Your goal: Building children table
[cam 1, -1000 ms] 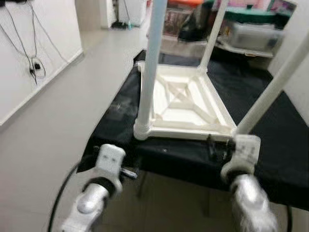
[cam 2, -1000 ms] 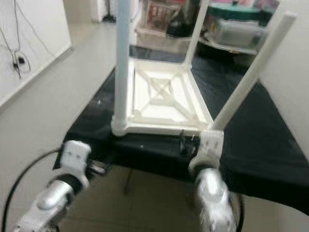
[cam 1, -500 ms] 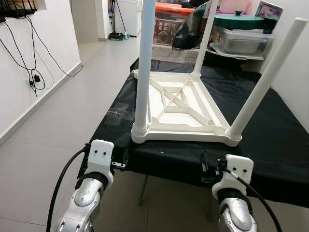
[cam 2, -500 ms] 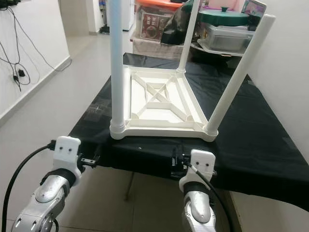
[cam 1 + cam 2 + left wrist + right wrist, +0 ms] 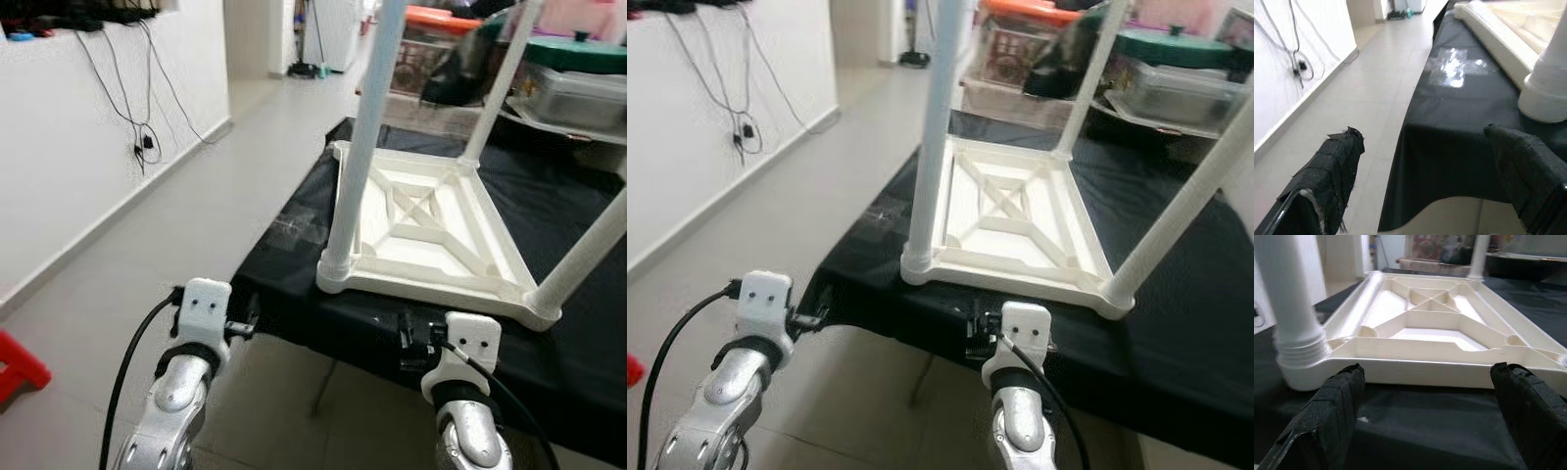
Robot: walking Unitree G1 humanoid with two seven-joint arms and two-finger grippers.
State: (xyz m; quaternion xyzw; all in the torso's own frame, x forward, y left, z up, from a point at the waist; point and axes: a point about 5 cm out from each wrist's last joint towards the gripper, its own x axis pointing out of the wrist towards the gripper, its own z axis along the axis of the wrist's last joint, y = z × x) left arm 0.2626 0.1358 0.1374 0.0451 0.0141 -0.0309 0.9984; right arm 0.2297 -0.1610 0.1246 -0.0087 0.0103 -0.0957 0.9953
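Observation:
A white children's table (image 5: 431, 230) lies upside down on a black-clothed table (image 5: 284, 279). Three white legs stand up from it: the near-left leg (image 5: 364, 137), the near-right leg (image 5: 591, 245) and a far leg (image 5: 496, 83). My left gripper (image 5: 243, 327) hangs open just off the cloth's near-left corner, with its fingers (image 5: 1330, 171) either side of the cloth edge. My right gripper (image 5: 411, 343) is open too, level with the tabletop's near rim (image 5: 1440, 357), its fingers (image 5: 1332, 411) apart and holding nothing.
A white wall with hanging cables (image 5: 147, 108) runs along the left, with open tiled floor (image 5: 196, 235) beside the table. Storage bins (image 5: 1176, 78) and clutter stand behind it. A red object (image 5: 15, 367) sits on the floor at the lower left.
The camera has swung left and steadied after blur, showing more floor and wall. Both grippers stay low at the cloth's front edge. The white table has not moved.

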